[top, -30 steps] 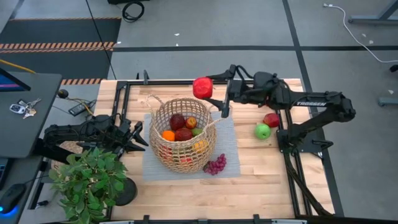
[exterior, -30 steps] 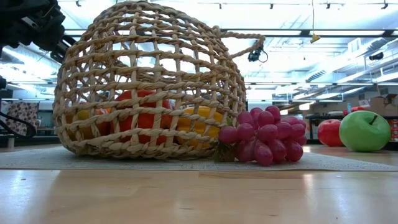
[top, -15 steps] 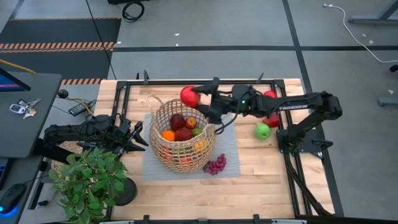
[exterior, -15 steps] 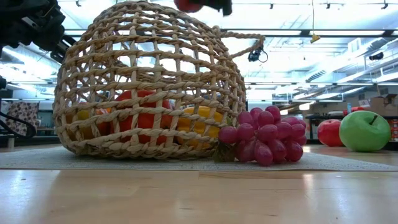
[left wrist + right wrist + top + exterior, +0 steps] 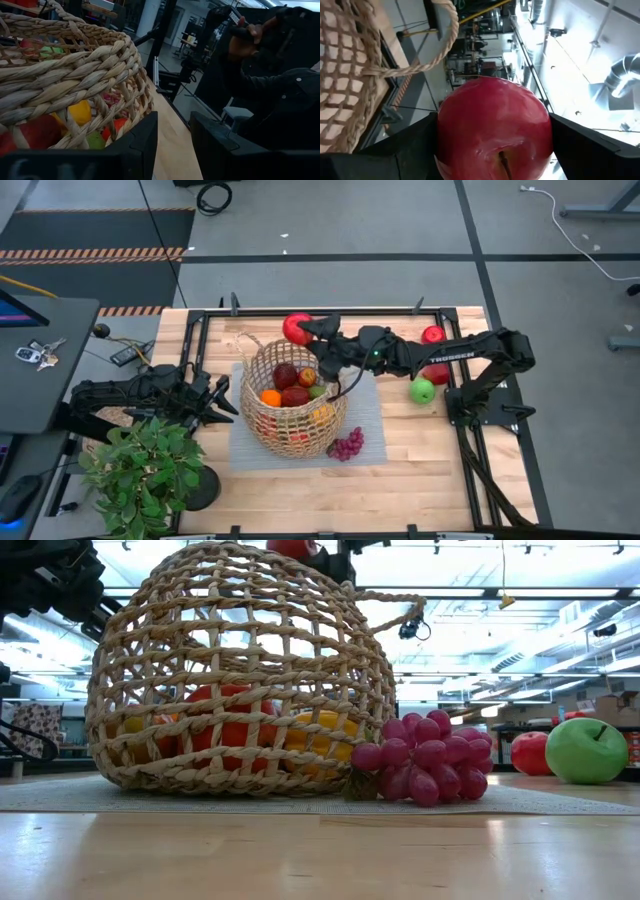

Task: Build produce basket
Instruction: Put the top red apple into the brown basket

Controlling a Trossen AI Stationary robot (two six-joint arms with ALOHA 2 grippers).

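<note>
1. two arms work over a wooden tabletop (image 5: pixel 420 450). the right gripper (image 5: pixel 305 332) reaches across from the right and hangs at the far rim of the wicker basket (image 5: pixel 292 430).
2. the right gripper's fingers are spread wide around a red apple (image 5: pixel 296 327), which fills the gap between them in the right wrist view; the apple is held clear of the basket.
3. the basket opening lies just toward the near side of the held apple and below it, so the drop likely calls for a short move inward over the rim, then a release.
4. the basket stands on a grey mat (image 5: pixel 368 415) at the tabletop's middle, already holding dark red fruit, an orange and something yellow.
5. purple grapes (image 5: pixel 346 445) lie on the mat touching the basket's near right side. a green apple (image 5: pixel 423 391) and two more red apples wait further right, nearer the right arm.
6. the left gripper (image 5: pixel 218 402) waits just left of the basket, fingers slightly apart, holding nothing.
</note>
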